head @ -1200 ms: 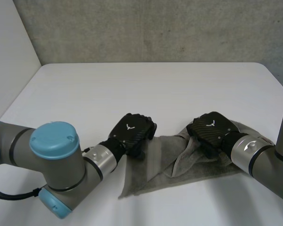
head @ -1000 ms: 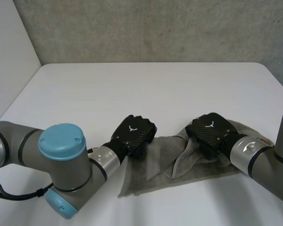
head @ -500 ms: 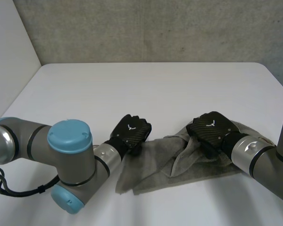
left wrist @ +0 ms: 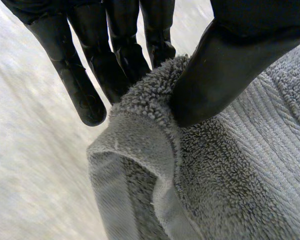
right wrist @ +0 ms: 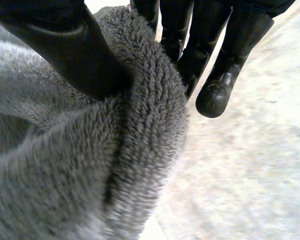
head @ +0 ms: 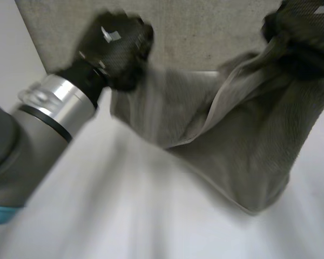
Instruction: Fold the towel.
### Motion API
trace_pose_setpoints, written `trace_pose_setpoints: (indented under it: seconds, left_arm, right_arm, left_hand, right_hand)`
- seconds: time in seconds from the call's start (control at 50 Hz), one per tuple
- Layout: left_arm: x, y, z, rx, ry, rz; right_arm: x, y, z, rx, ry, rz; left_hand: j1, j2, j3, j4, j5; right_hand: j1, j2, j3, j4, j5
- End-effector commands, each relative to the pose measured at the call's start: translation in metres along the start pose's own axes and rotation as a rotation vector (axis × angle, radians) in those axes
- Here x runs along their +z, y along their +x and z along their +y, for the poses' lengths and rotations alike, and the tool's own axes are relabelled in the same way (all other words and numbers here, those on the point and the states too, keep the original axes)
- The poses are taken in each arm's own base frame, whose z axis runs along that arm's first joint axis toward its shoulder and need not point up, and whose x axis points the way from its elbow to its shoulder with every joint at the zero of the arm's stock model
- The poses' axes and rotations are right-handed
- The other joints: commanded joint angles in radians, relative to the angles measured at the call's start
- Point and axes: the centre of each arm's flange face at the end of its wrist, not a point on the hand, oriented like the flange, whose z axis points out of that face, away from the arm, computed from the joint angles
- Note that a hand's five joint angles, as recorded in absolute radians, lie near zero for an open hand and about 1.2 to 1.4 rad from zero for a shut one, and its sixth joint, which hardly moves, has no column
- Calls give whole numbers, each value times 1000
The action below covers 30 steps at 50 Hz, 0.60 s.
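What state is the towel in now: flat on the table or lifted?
Lifted. The towel hangs bunched between the left hand and the right hand, each pinching it against its thumb.

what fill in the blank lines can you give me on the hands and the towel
1. The left hand pinches the towel between its fingers and its ____.
2. The right hand is shut on the same ____.
3. The towel's colour is ____.
4. The table beneath is ____ in colour.
Missing words: thumb; towel; grey; white
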Motion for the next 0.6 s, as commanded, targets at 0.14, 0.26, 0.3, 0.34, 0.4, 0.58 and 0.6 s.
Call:
trace_pose_setpoints:
  seconds: [0.14, 0.26, 0.3, 0.34, 0.4, 0.58, 0.6]
  left_arm:
    - [-5, -43, 43, -130, -204, -99]
    - [-1, -38, 86, -167, -341, -82]
    - [1, -41, 91, -169, -351, -89]
    - [9, -50, 93, -165, -339, -106]
    - [15, -54, 91, -160, -324, -112]
    - [73, -95, 21, -117, -28, -210]
    - [78, -104, 1, -136, 43, -237]
  right_arm:
    - [25, 2, 70, 47, -314, -121]
    - [34, -5, 92, -29, -412, -181]
    - [37, -5, 94, -30, -413, -176]
    - [42, -6, 90, -39, -391, -173]
    - [56, -17, 80, -46, -319, -179]
    - [112, 2, 8, 85, 90, 120]
    - [117, 14, -3, 149, 182, 184]
  left_hand:
    - [143, 52, 73, 44, 124]
    - [143, 52, 73, 44, 124]
    - [143, 52, 73, 44, 124]
    - [143, 52, 73, 44, 124]
    - [143, 52, 73, 44, 124]
    - [143, 52, 73, 44, 124]
    - [143, 52, 73, 44, 124]
  right_hand:
    - [85, 108, 77, 57, 87]
    - [85, 108, 77, 57, 87]
    - [85, 108, 77, 57, 87]
    - [85, 108, 77, 57, 87]
    - [85, 108, 77, 57, 87]
    - [85, 108, 77, 57, 87]
    - [85, 108, 77, 57, 87]
